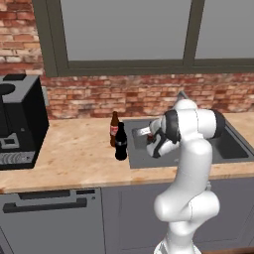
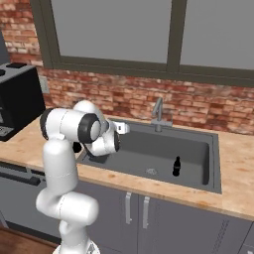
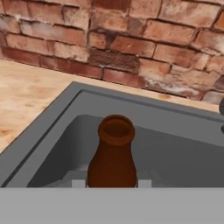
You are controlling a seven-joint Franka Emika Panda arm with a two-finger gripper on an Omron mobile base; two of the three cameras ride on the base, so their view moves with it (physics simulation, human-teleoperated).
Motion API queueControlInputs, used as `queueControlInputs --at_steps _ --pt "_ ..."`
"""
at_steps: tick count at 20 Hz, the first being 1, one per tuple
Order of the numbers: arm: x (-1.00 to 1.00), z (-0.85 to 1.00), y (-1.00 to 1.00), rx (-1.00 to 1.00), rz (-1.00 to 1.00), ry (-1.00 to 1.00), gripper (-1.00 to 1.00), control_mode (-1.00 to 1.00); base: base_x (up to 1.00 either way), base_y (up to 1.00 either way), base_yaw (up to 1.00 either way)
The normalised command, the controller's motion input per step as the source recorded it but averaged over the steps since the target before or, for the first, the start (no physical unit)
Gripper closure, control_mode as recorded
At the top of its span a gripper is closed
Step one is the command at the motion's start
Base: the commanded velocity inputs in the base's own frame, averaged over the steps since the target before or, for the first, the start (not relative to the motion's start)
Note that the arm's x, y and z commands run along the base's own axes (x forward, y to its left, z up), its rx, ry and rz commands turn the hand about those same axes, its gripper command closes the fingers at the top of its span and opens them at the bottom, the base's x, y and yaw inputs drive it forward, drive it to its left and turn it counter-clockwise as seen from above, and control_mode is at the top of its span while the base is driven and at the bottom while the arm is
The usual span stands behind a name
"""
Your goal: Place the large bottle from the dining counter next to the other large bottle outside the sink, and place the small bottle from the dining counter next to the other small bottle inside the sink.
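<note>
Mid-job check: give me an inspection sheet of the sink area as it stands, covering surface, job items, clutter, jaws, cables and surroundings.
Surface: light wooden counter with a grey sink set in it.
Job's things: large black bottle stands upright beside the brown cola bottle, left of the sink. Small black bottle stands on the sink floor. Small brown bottle is held over the sink's left end.
Clutter: nothing seen.
Grippers: gripper, jaws shut on the small brown bottle.
Cables: nothing seen.
Surroundings: brick wall, window, chrome faucet, black appliance at left.
</note>
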Motion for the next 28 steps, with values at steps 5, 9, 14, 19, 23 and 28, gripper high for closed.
queueControlInputs --at_steps 5,9,14,19,23,28 --pt "0.00 0.16 -0.29 0.00 0.01 0.00 1.00 -1.00 0.00 0.00 0.00" --pt "0.00 0.02 -0.25 0.00 0.00 0.00 1.00 -1.00 0.00 0.00 0.00" --pt "-0.19 0.00 -0.13 0.00 0.00 0.00 1.00 -1.00 0.00 0.00 0.00" --pt "-0.39 0.00 0.00 0.00 0.00 0.00 1.00 -1.00 0.00 0.00 0.00" --pt "-0.19 0.05 -0.01 0.00 0.00 0.00 1.00 -1.00 0.00 0.00 0.00" --pt "0.00 0.11 -0.06 0.00 0.00 0.00 1.00 -1.00 0.00 0.00 0.00"
